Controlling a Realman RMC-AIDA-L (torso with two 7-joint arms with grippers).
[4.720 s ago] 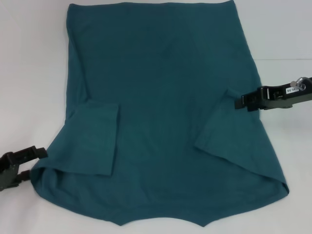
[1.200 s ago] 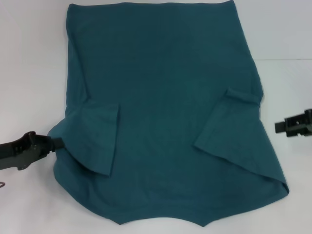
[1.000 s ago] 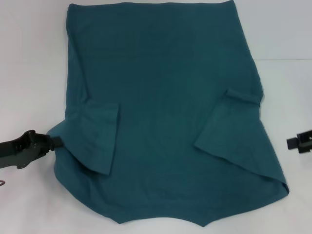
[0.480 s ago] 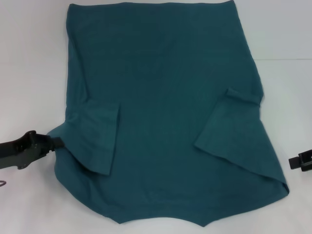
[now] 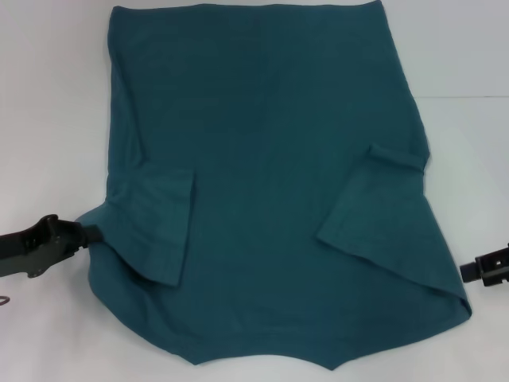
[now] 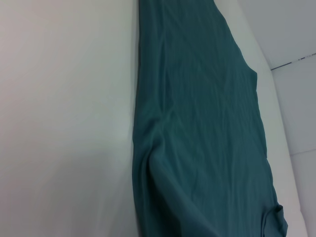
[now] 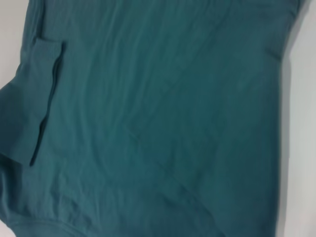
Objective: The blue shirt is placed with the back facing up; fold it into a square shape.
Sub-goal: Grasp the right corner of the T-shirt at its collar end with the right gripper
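The blue shirt (image 5: 270, 159) lies flat on the white table (image 5: 48, 119), plain side up, with both sleeves folded inward: the left sleeve (image 5: 159, 231) and the right sleeve (image 5: 374, 207). My left gripper (image 5: 89, 231) is at the shirt's left edge beside the folded sleeve, shut on the cloth, which rises in a small peak toward it. My right gripper (image 5: 464, 271) is just off the shirt's near right corner, at the picture's edge. The shirt also fills part of the left wrist view (image 6: 197, 123) and most of the right wrist view (image 7: 158, 123).
Bare white table shows on both sides of the shirt. A seam line in the table (image 5: 465, 97) runs along the far right. The shirt's near edge reaches the bottom of the head view.
The right gripper left the right sleeve and moved out and toward me, down to the shirt's near right corner. The left gripper took hold of the left edge and lifted it a little.
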